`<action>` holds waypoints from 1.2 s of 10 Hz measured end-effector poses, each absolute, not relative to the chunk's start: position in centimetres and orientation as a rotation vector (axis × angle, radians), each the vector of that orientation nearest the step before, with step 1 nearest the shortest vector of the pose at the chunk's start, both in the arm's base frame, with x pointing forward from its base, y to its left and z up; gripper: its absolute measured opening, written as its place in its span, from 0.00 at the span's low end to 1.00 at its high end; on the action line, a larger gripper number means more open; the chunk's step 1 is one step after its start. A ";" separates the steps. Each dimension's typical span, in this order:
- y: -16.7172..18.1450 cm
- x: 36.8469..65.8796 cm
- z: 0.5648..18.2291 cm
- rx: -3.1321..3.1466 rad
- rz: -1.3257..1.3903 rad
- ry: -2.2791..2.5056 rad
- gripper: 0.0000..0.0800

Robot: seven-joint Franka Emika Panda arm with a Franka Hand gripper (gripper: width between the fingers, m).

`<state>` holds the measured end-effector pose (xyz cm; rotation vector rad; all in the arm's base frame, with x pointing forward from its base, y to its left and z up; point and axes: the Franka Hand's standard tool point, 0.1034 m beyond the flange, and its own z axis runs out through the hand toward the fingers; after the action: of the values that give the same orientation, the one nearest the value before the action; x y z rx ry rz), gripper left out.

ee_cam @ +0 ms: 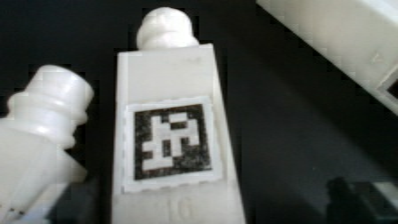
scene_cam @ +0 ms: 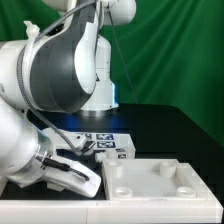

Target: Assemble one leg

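In the wrist view a white square-section leg (ee_cam: 169,120) lies lengthwise between my fingers. It shows a black-and-white tag on its upper face, and its round peg end (ee_cam: 164,25) points away from me. My gripper (ee_cam: 199,214) is open and straddles the leg's near end. One dark finger (ee_cam: 358,196) stands clear of the leg's side and the other shows at the lower left. A second leg (ee_cam: 45,108) lies close beside the first. In the exterior view my gripper (scene_cam: 72,166) is low over the table at the exterior view's left.
The large flat white rimmed panel (scene_cam: 150,182) with round sockets lies at the exterior view's lower right; its edge shows in the wrist view (ee_cam: 347,40). More tagged white legs (scene_cam: 113,147) lie behind it. The arm's bulk fills the exterior view's left.
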<state>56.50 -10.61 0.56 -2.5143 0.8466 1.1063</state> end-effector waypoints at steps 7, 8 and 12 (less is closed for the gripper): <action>-10.1 58.9 3.5 -2.569 0.993 0.838 0.38; -8.6 59.8 6.2 -2.591 0.949 0.857 0.38; -6.7 63.3 10.1 -2.721 0.563 0.892 0.38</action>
<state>63.27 -6.70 10.06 -2.7214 0.8915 0.5630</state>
